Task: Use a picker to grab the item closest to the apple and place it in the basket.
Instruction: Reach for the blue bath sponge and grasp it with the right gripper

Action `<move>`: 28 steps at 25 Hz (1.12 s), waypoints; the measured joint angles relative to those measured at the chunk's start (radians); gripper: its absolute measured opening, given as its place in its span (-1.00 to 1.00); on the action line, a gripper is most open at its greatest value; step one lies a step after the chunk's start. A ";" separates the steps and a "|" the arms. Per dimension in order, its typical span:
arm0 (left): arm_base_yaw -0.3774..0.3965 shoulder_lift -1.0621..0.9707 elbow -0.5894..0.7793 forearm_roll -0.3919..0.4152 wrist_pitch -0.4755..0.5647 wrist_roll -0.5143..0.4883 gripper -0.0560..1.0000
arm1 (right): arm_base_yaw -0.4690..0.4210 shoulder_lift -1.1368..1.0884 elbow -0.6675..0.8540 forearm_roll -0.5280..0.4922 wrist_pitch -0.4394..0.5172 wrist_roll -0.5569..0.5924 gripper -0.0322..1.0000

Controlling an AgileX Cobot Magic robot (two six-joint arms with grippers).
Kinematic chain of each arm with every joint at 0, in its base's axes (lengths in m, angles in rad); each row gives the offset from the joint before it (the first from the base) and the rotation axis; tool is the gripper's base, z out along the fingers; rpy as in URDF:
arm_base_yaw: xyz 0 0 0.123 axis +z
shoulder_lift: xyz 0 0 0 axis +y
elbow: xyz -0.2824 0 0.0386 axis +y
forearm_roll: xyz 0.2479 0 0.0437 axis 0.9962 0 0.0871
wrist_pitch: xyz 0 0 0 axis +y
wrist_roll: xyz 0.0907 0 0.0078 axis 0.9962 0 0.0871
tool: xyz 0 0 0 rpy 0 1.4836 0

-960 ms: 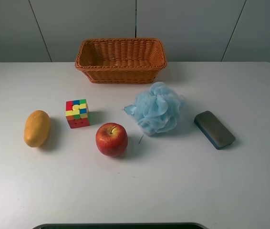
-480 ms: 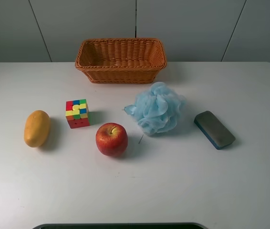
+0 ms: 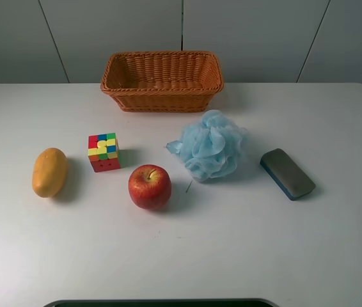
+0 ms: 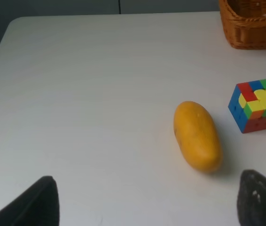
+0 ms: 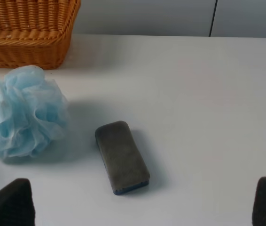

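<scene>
A red apple (image 3: 149,186) sits at the table's middle front. A coloured puzzle cube (image 3: 103,151) stands just behind it to the left, and a blue bath pouf (image 3: 210,145) lies just behind it to the right. The wicker basket (image 3: 162,96) stands empty at the back. Neither gripper shows in the high view. My left gripper (image 4: 147,202) is open, with its fingertips (image 4: 34,202) wide apart, short of the cube (image 4: 257,104). My right gripper (image 5: 137,202) is open and empty, short of the pouf (image 5: 22,110).
A yellow mango (image 3: 49,171) lies at the left, also in the left wrist view (image 4: 197,135). A dark grey block with a blue base (image 3: 287,173) lies at the right, also in the right wrist view (image 5: 122,157). The basket's corner shows in both wrist views.
</scene>
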 joint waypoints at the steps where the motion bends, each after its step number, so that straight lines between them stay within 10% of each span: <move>1: 0.000 0.000 0.000 0.000 0.000 0.000 0.49 | 0.000 0.000 0.000 0.002 0.000 0.005 0.41; 15: 0.000 0.000 0.000 0.000 0.000 0.000 0.49 | 0.000 0.015 -0.112 0.006 0.015 0.009 0.41; 28: 0.000 0.000 0.000 0.000 0.000 0.000 0.49 | 0.096 0.555 -0.354 0.210 0.027 -0.180 0.41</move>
